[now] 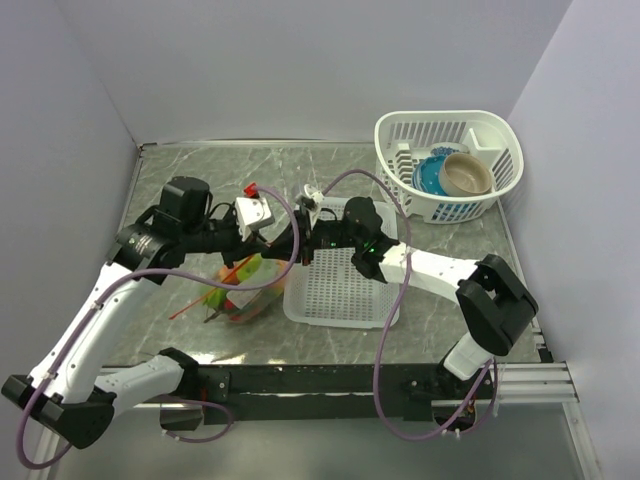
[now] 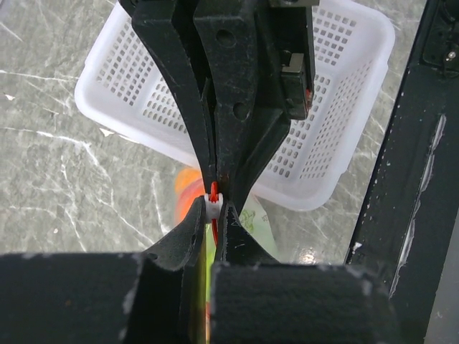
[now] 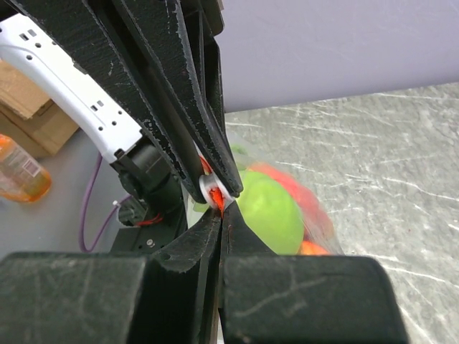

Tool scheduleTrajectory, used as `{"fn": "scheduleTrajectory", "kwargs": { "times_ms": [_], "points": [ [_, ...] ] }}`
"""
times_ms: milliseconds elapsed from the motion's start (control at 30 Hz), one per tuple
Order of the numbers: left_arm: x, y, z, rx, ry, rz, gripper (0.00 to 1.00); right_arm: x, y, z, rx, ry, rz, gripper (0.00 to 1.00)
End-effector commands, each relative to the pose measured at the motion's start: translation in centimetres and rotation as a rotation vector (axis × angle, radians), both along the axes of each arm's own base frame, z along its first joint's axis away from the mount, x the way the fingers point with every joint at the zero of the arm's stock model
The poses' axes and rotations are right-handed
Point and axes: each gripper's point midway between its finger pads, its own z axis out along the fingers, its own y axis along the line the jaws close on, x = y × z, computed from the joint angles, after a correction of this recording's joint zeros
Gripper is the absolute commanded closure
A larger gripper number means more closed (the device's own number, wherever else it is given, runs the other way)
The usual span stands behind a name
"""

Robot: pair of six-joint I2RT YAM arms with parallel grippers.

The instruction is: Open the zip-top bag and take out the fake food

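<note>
I'm seeing both tools meeting above the table (image 1: 190, 175), a little left of centre. The left gripper (image 2: 215, 209) is clenched on the orange-red strip of the zip-top bag (image 1: 240, 290). The right gripper (image 3: 222, 213) is pinching that same strip from the opposite side, fingertips almost touching. The bag is hanging below them, just beside the left edge of the white slotted tray (image 1: 340, 318); I cannot tell whether its bottom is resting on the surface.

Bare table is lying open behind the grippers and out to the left wall. The white basket (image 1: 445, 115) is sitting well apart in the far right corner. The dark front rail (image 1: 330, 385) is running close along the near side.

The overhead view is hiding the pinch under the arms. The left wrist camera is showing a small white tab (image 2: 214, 199) between the fingertips. The right wrist camera is showing most clearly the fake food (image 3: 269, 211) inside the plastic, a green piece against red and orange ones.
</note>
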Motion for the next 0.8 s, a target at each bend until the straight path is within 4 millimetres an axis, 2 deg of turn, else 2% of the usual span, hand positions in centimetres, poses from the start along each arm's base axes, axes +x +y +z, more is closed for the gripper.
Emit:
{"fn": "scheduleTrajectory", "kwargs": {
  "times_ms": [0,300,500,767],
  "points": [
    [-0.1,1.6,0.1,0.043,-0.062,0.037,0.99,0.0,-0.5,4.5,0.086,-0.098,-0.017,1.00],
    [-2.3,6.0,-3.0,0.177,-0.079,0.132,0.99,3.0,-2.2,6.5,0.125,-0.131,-0.135,1.00],
    [-3.9,9.0,-4.7,0.248,-0.089,0.215,0.99,6.7,-3.5,8.3,0.178,-0.139,-0.275,1.00],
    [-5.2,12.0,-5.6,0.317,-0.102,0.323,0.99,9.7,-3.6,9.5,0.221,-0.117,-0.349,1.00]
  ]
}}
